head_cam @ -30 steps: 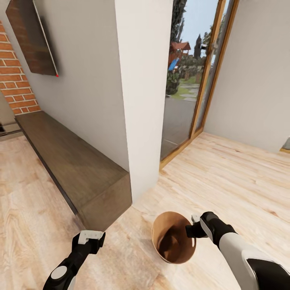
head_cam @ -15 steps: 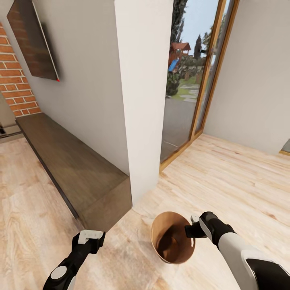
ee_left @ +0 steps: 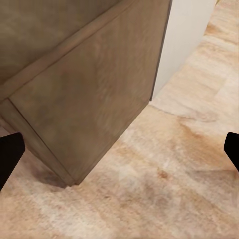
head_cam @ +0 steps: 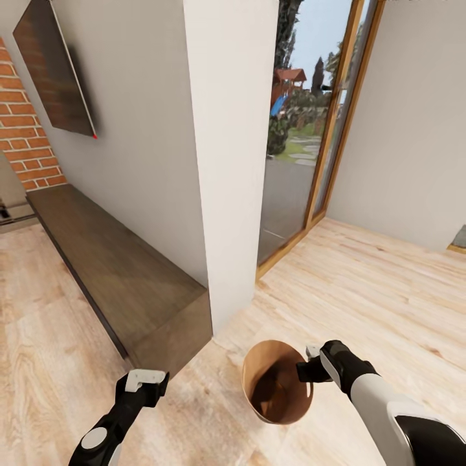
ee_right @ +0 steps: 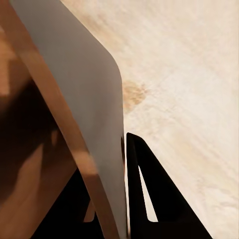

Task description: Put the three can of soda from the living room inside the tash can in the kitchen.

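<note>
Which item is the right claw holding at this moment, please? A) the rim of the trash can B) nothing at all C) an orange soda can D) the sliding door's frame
A: the right claw pinches the wall of the trash can at its rim, with one finger outside and one inside.

We face a white pillar that stands on a light wood plank floor. To its left, a long, low dark-wood bench runs along a grey wall, with a dark TV mounted above it and red brick at the far left edge. To the pillar's right, a glass door in a wooden frame looks out on trees and a garden path, and another plain grey wall meets the floor beyond it.
</note>
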